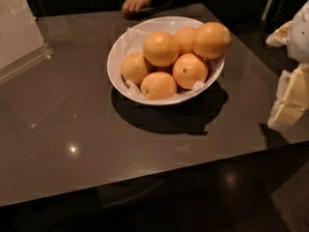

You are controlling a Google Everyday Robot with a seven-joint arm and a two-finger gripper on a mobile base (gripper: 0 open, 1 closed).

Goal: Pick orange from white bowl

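Note:
The white bowl (118, 57) stands on the dark table, a little behind its middle, lined with white paper. It holds several oranges in a pile. A large, evenly coloured orange (161, 48) lies on top at the centre. Another large one (211, 39) rests against the right rim. One at the front right (189, 70) shows a dark stem dot. My gripper (288, 103), pale yellow and white, is at the right edge of the view. It is to the right of the bowl, well apart from it and holding nothing that I can see.
A person's hand (136, 4) rests on the table's far edge, just behind the bowl. A clear plastic stand (21, 33) is at the back left. The table's front edge (145, 174) runs across the lower view, with dark floor below.

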